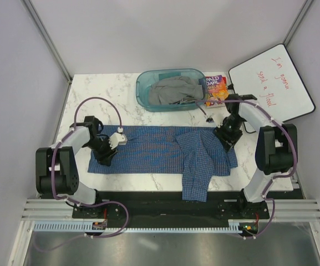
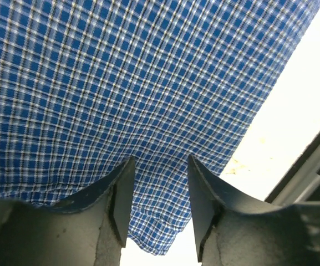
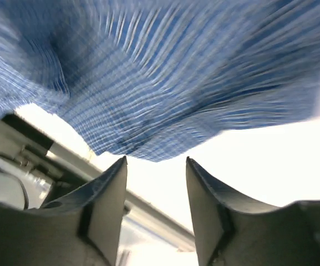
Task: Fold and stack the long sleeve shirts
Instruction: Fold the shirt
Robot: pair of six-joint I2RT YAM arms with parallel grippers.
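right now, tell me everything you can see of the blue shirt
The shirt is blue fine-checked woven cloth, lying flat lengthwise across the marble table. One sleeve is folded over its right half and runs toward the near edge. The left fingers straddle its left edge, apart; the right fingers hover open by its right end.

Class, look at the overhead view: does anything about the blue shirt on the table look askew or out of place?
Yes. The blue checked shirt lies flat on its left half, but its right half is bunched, and one sleeve trails over the table at its near edge, so it is not squared up for folding.
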